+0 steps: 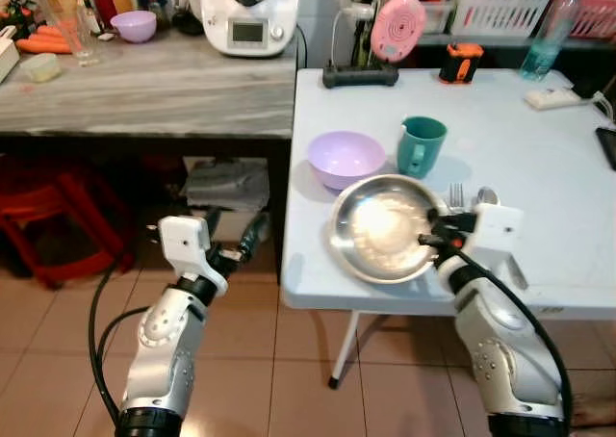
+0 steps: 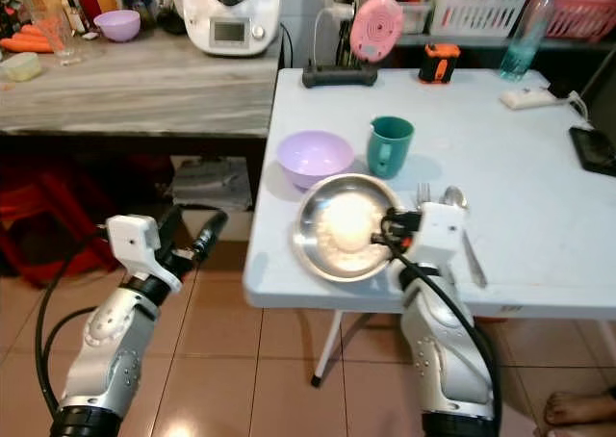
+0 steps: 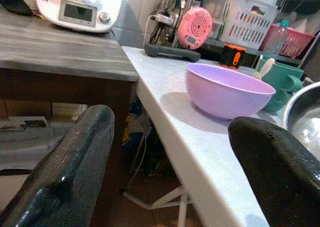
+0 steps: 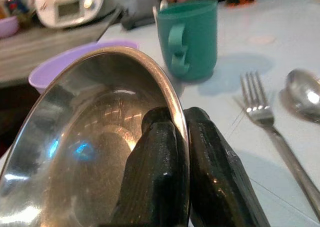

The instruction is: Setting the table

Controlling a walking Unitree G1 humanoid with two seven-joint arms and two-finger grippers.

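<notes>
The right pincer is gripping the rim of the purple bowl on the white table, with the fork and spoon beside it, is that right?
Not quite. The right pincer grips the rim of the steel plate, not the purple bowl, as the right wrist view shows. The fork and spoon do lie beside it on the white table.

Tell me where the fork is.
The fork lies on the white table, between the steel plate and the spoon, just beyond the right gripper.

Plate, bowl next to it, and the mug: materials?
Plate: looks like polished stainless steel, with mirror glare; the right end effector pinches its rim. Bowl: probably plastic, matte lilac, with soft highlights. Mug: teal, semi-matte, with a moulded-looking handle; plastic likely, ceramic possible.
</notes>
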